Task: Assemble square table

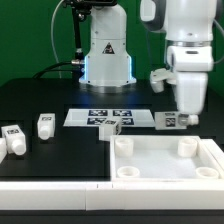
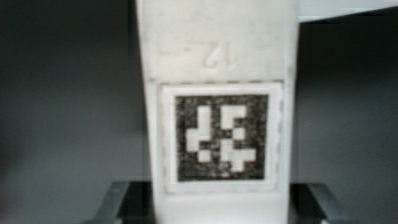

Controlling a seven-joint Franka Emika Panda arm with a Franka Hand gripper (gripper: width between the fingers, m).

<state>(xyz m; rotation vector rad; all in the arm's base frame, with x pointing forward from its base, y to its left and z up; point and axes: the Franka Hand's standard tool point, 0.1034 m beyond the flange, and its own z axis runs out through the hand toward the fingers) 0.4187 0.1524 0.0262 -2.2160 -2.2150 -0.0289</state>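
- Desk (image 1: 40, 100): black, carries all parts.
- Table top (image 1: 158, 162): tray w/ raised rim, lies below the tool and nearer the camera. Its far corner hole (image 1: 186, 147) is nearly under the tool, so that's prob. the target.
- Tool (image 1: 183, 120): part-closed, fingers clamped on both sides of one leg (image 2: 214, 100).
- Held leg: tag faces wrist cam, long axis runs straight out between the fingers. It's not upright yet.
- Spare legs (image 1: 45, 125) sit well off, on the far side from the tool.

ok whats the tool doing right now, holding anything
tool: closed on a white table leg, tag facing the wrist camera
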